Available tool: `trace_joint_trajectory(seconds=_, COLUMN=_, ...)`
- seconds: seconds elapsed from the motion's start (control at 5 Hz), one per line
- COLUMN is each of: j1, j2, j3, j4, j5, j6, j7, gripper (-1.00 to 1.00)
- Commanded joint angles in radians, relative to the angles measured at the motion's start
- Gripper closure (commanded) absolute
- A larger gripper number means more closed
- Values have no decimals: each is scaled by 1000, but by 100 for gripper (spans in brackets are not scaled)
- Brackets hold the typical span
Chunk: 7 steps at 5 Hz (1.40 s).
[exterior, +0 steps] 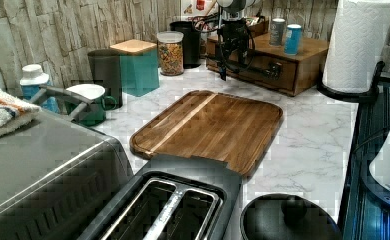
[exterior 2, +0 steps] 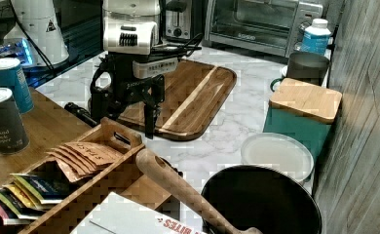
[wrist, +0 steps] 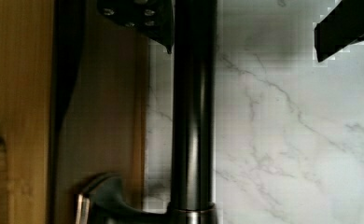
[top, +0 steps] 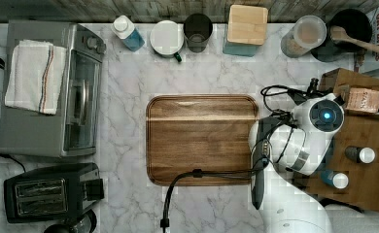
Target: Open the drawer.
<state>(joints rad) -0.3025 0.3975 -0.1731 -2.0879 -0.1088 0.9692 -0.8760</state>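
One board [top: 202, 141] as anchor. Just past the board's right edge in the top view, white arm [top: 318, 126] bent over, wrist pointing straight down.

Beyond the board's far end in the left view, gripper [exterior: 231, 60] hanging before the drawer [exterior: 253, 67], black handle [exterior: 264, 70] across its front. Drawer apparently shut, front flush with the cabinet.

In the wrist view, gripper [wrist: 245, 42] spread wide, one finger [wrist: 138, 18] on the drawer side of the handle [wrist: 192, 116], the other over marble; not closed on the handle.

Nearer the camera than the board in the right view, tea packets [exterior 2: 88, 152] reading "STAS", rest cut off. Farther from the board, white box [exterior 2: 129, 219] with red letters ending "ITES". Printing on the dark can [exterior 2: 3, 122] only partly readable.
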Motion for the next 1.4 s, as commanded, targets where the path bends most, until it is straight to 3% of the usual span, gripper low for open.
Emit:
trace_joint_trajectory(seconds=0.2, j1=208, j2=-30, j3=167, j4=11, j5=86, j6=8, j7=271, gripper=-100)
trace_joint_trajectory(seconds=0.6, j1=289, j2=-32, j3=229, j4=6, j5=44, j6=35, j7=426, gripper=-100)
trace_joint_trajectory(seconds=0.8, j1=326, j2=-41, j3=245, j4=-8, j5=79, j6=60, j7=416, gripper=-100)
trace_joint_trajectory(seconds=1.0, j1=340, j2=-25, j3=264, j4=20, j5=124, j6=55, j7=413, gripper=-100)
trace_joint_trajectory(seconds=1.4, j1=351, j2=-22, j3=274, j4=29, j5=119, j6=66, j7=484, gripper=-100)
